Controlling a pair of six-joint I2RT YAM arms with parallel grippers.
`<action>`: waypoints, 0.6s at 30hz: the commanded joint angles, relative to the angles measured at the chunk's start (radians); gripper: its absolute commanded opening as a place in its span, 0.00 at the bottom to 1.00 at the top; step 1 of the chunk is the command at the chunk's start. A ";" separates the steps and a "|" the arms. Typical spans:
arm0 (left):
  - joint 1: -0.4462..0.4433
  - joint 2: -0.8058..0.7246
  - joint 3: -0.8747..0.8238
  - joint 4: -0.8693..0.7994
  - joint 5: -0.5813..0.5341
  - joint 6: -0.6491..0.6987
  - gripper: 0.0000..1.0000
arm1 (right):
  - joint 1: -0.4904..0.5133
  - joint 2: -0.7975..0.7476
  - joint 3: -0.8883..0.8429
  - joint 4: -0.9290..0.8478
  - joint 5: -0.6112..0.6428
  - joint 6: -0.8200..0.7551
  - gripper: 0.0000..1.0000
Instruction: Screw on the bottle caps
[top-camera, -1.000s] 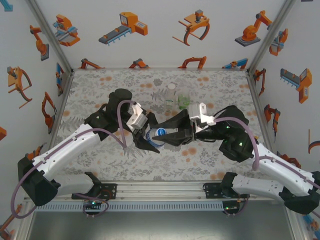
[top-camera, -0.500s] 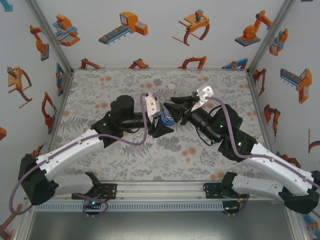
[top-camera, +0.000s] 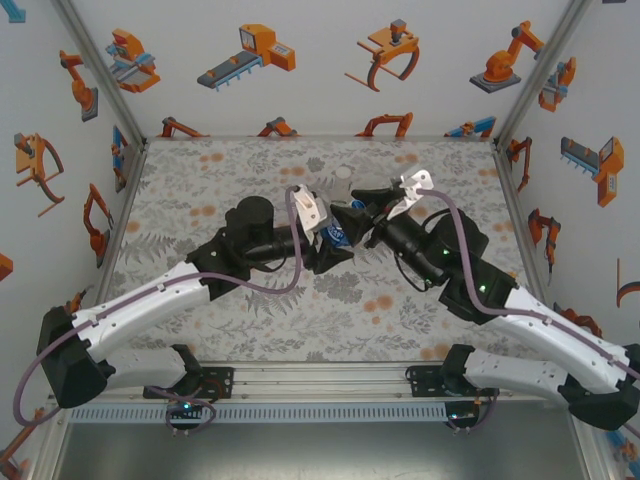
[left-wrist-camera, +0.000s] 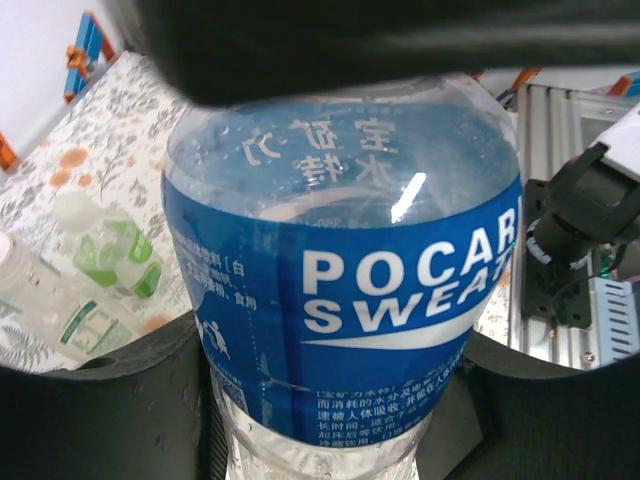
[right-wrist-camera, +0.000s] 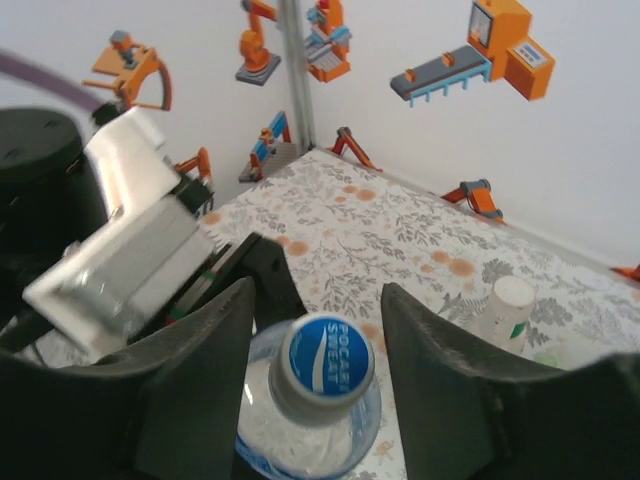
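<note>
Blue bottle: The blue bottle (top-camera: 338, 235) is near the middle of the flowery table (top-camera: 190, 190), between the two grippers.
Edges: The back wall (top-camera: 320, 90) is behind the blue bottle, and not far off. The side walls are well apart from it, one on each side. The metal rail (top-camera: 320, 385) is well in front of it, by the arm bases.
Open room: There is lots of bare table to the left of the blue bottle and in front of it. Behind it the room is tight, as two more bottles stand there.
Other bottles: The white-capped bottle (right-wrist-camera: 510, 305) stands just behind the blue bottle. The green bottle (left-wrist-camera: 112, 250) stands beside that one.
Left gripper: The left gripper (top-camera: 332, 248) comes in from the left of the blue bottle. Its jaws are closed tight on the bottle's body. Its black fingers (left-wrist-camera: 110, 400) hug the bottle on both sides.
Right gripper: The right gripper (right-wrist-camera: 320, 298) is at the top of the blue bottle. Its jaws are apart, one on each side of the cap, with a thin gap on each side.
Cap: The cap (right-wrist-camera: 325, 362) sits on the blue bottle's neck. It is round, blue on top with white letters, with a pale rim. I cannot tell how tightly it is on.
Label: The label (left-wrist-camera: 400, 290) is bright blue with big white letters and a white curve.
Bottle look: The plastic is clear above and below the label.
</note>
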 joint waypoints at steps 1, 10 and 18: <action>0.012 -0.018 0.049 0.023 0.196 0.003 0.00 | -0.010 -0.072 0.005 -0.007 -0.167 -0.032 0.54; 0.026 0.017 0.074 0.013 0.692 -0.008 0.00 | -0.012 -0.125 0.046 -0.023 -0.488 -0.031 0.54; 0.023 0.019 0.080 0.026 0.814 -0.010 0.00 | -0.013 -0.084 0.066 0.001 -0.674 0.012 0.50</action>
